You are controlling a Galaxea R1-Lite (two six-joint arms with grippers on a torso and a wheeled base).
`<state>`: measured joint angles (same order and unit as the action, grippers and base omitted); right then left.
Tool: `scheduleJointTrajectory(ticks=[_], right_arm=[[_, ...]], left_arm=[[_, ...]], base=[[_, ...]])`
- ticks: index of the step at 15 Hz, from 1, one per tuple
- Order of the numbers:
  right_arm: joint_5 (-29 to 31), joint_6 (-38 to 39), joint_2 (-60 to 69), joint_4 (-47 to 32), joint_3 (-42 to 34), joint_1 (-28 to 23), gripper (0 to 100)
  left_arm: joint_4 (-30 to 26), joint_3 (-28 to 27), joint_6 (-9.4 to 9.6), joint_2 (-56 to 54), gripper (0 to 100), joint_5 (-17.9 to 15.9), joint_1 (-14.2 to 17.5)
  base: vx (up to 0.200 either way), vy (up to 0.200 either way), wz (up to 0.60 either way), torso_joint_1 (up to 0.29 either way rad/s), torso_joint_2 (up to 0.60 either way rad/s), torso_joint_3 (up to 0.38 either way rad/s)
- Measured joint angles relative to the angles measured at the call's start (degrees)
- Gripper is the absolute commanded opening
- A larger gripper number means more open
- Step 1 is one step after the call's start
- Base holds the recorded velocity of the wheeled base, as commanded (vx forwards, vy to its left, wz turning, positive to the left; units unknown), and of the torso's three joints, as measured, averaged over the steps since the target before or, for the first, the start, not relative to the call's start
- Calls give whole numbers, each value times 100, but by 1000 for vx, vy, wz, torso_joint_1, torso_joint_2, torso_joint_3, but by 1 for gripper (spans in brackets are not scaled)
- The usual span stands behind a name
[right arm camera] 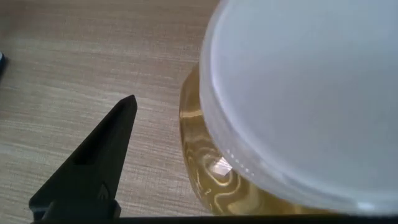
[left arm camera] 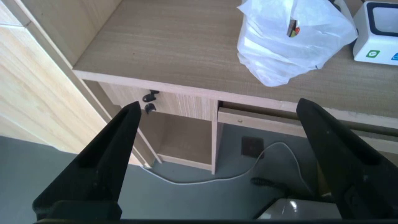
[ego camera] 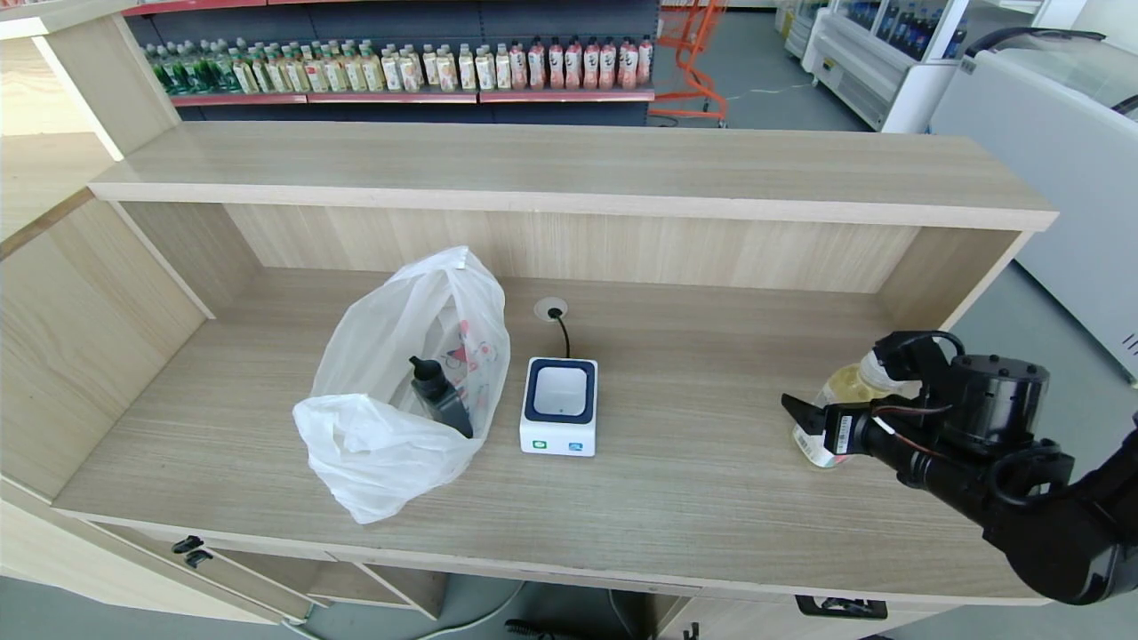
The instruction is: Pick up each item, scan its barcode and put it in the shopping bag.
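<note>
A: Where is the bottle, and how does the right gripper sit on it?

B: A clear bottle (ego camera: 849,388) of yellow liquid stands upright on the counter (ego camera: 693,462), at three o'clock from the scanner (ego camera: 560,404) and well apart from it. The right gripper (ego camera: 840,382) straddles it with fingers spread. The wrist view shows a gap between one finger and the plastic, so nothing is gripped yet.

A: How will it likely handle?

B: Probably fairly heavy, smooth and slightly yielding. The body below the pale cap looks the safest hold.

A: Is there room to move?

B: Bare counter runs toward nine o'clock to the scanner, then to the shopping bag (ego camera: 391,391), which holds a dark bottle (ego camera: 437,396). The front edge is at six o'clock and the back wall (ego camera: 569,244) at twelve. The left gripper (left arm camera: 217,155) hangs before the counter front, fingers wide and empty.
</note>
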<state>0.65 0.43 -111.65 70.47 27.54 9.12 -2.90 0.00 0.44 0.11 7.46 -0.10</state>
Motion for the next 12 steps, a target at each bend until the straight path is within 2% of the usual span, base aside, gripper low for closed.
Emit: scheduleJointTrajectory(ticks=[1,2,10,12], right_arm=[[-215,-32,-102,219,27,0,100],[-338,-48,-183,334,38,5,0],[-485,-957,-472,474,294,-39,0],[-680,-984,-395,430,300,-37,0]], left_arm=[[1,0,0,0,100,-2,0],[1,0,0,0,100,-2,0],[1,0,0,0,100,0,0],[1,0,0,0,100,-2,0]], base=[[0,0,0,0,0,0],[0,0,0,0,0,0],[0,0,0,0,0,0],[0,0,0,0,0,0]])
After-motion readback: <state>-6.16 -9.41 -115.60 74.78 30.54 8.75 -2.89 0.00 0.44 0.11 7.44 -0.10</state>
